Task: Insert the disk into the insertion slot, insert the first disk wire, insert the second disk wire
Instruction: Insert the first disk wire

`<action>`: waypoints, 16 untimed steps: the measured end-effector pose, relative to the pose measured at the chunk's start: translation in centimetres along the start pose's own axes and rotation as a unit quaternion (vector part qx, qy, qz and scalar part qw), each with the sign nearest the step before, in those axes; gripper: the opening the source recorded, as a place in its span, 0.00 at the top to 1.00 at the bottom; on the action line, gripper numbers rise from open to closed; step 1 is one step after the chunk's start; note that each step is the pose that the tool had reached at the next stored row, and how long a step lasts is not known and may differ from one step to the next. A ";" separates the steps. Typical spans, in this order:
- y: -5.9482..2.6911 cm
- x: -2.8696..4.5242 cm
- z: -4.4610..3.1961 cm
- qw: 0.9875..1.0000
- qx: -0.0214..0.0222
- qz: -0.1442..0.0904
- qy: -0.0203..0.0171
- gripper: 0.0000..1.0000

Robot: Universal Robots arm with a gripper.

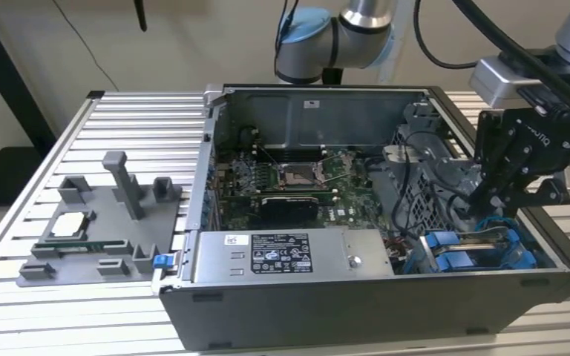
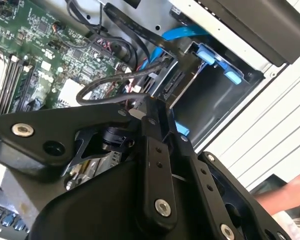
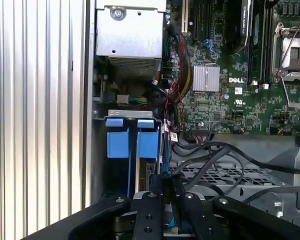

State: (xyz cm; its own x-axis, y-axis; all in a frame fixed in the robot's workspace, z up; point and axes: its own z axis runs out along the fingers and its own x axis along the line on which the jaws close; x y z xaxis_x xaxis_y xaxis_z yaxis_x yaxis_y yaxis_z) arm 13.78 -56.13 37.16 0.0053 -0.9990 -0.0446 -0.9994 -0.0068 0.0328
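Disk: a silver-grey sliver (image 3: 151, 172) shows edge-on below two blue carrier tabs (image 3: 132, 139). It is seated in the insertion slot, and its label is hidden.
Insertion slot: a dark grey sheet-metal bay (image 2: 206, 102) with blue plastic rails. It sits in the case's near corner on the exterior view's right, just past the end of the power supply.
Gripper: a black linkage tool (image 1: 483, 210) hanging over the slot with its tips down among the wires. The jaws are drawn close together with only a thin gap. Whether they pinch a wire cannot be told.
Wires in the way: glossy round black wires (image 3: 210, 155) loop across the bay mouth right at the tips. A flat blue wire (image 2: 185, 33) curves in beside them.
Next to the slot: a perforated grey metal panel (image 3: 212, 175) lies under the black wires.
Power supply: a grey box with a black label (image 1: 285, 256), along the case's near edge.
Motherboard: a green board (image 3: 225, 107) carrying a finned silver heatsink (image 3: 206, 78) and a square silver processor socket (image 1: 295, 174).
Case: a dark metal tower (image 1: 364, 315) lying open on its side.
Worktop: ribbed aluminium slats (image 1: 116, 119).
Grey fixture tray: a moulded plastic tray (image 1: 77, 271) near the worktop's edge on the exterior view's left, close beside the case. It holds a square processor chip (image 1: 70, 225).
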 end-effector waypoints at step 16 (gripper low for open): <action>-1.50 1.03 0.67 1.000 -0.004 0.000 0.000 1.00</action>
State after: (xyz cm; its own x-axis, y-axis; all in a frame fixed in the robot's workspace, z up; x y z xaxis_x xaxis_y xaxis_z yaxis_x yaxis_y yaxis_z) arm 15.26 -57.11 36.39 0.0049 -0.9990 -0.0447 -0.9991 -0.0067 0.0411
